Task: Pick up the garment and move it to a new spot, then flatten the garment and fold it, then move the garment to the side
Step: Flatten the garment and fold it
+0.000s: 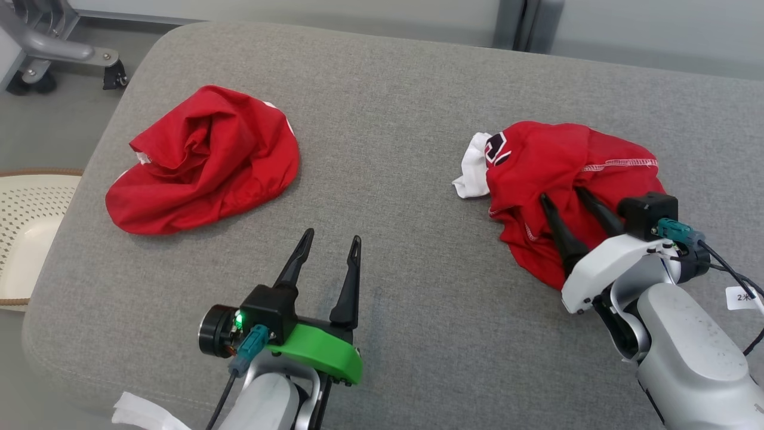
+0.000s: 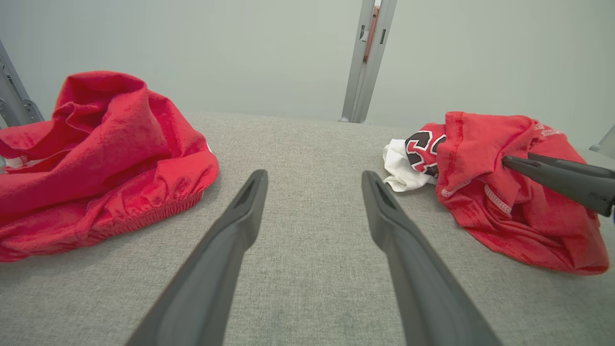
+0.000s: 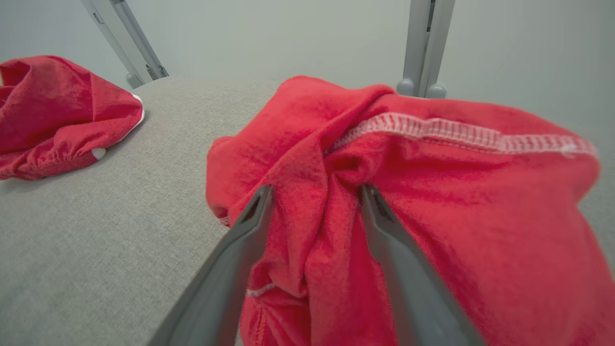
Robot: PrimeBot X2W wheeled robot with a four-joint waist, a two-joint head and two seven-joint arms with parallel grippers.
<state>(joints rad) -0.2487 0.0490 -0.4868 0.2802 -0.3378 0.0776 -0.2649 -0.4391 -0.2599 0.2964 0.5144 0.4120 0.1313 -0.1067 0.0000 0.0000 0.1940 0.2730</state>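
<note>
A crumpled red garment with a white edge and a black number lies on the right of the grey cushion. My right gripper rests on its near part, open, fingers pressed into the cloth. In the right wrist view a raised fold of that garment stands between the fingertips of the right gripper. A second red garment lies bunched at the left. My left gripper hovers open over bare cushion between the two, with nothing in it; the left wrist view shows this gripper flanked by both garments.
A cream perforated basket stands beside the cushion's left edge. A wheeled metal frame is on the floor at the far left. A white scrap lies at the near edge. A grey upright post rises behind the cushion.
</note>
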